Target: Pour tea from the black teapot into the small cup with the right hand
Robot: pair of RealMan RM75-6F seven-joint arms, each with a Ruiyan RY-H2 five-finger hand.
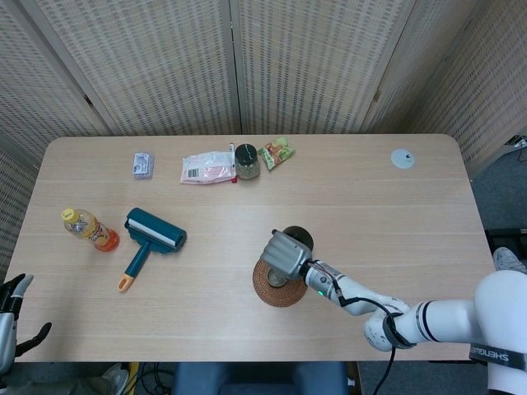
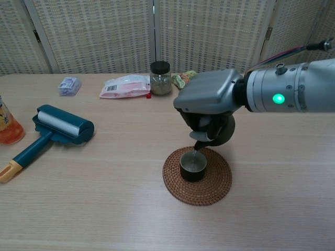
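One black teapot [image 2: 220, 133] is being gripped by the right hand [image 2: 209, 99], fingers wrapping it, spout tilting down over the small cup [image 2: 192, 166]. Liquid is showing in the cup, which is sitting on a round woven coaster [image 2: 198, 180] near the table's [image 1: 395, 214] front middle. Left hand [image 1: 11, 317] is hanging off the table's left front corner, fingers spreading, holding nothing. Lint roller [image 2: 49, 130], orange bottle [image 1: 89, 230], glass jar [image 2: 160, 77] and snack packets [image 2: 124, 86] are lying along the left and rear. Woven screens [image 1: 247, 58] are standing behind.
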